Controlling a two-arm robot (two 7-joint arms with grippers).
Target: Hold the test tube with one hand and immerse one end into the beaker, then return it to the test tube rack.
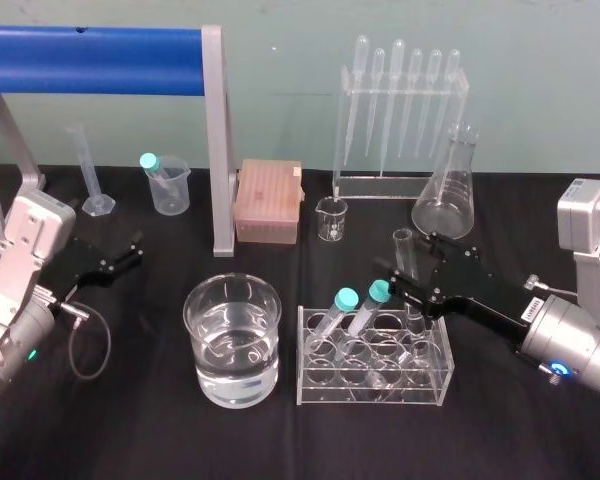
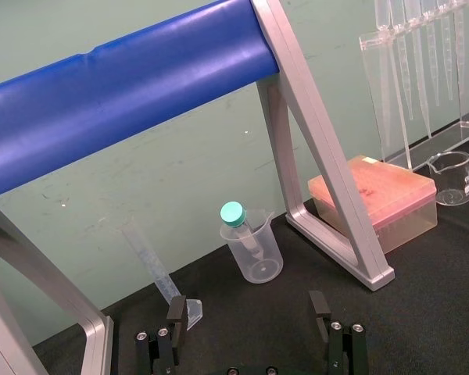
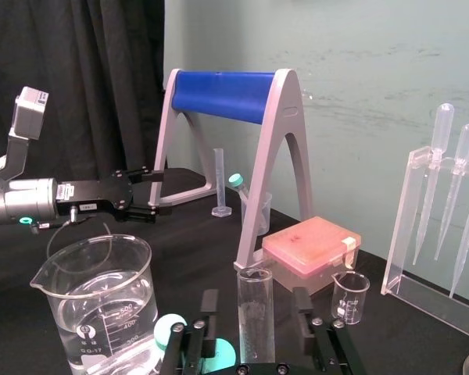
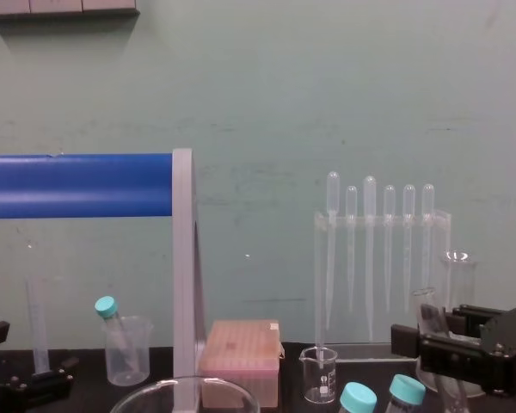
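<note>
Black lab table seen from above. The right gripper (image 1: 411, 262), at 4 o'clock from the table's centre, reaches in toward 10 o'clock and straddles the test tube (image 1: 404, 248). Its fingers (image 3: 301, 306) stand partly open, one on each side of the glass with a narrow gap showing on both sides, so it grips nothing. The test tube stands nearly upright with its open rim up. Its lower part goes down into the far right corner of the clear test tube rack (image 1: 375, 385), which sits at 5 o'clock. Two teal-capped tubes (image 1: 346, 300) lean in the rack's left side. The beaker (image 1: 233, 340), wide and about half full of clear liquid, stands just beside the rack at its 9 o'clock, not touching it. The left gripper (image 1: 135, 250) hangs at 9 o'clock near the table's left edge, well apart from the beaker, its fingers spread wide and empty.
</note>
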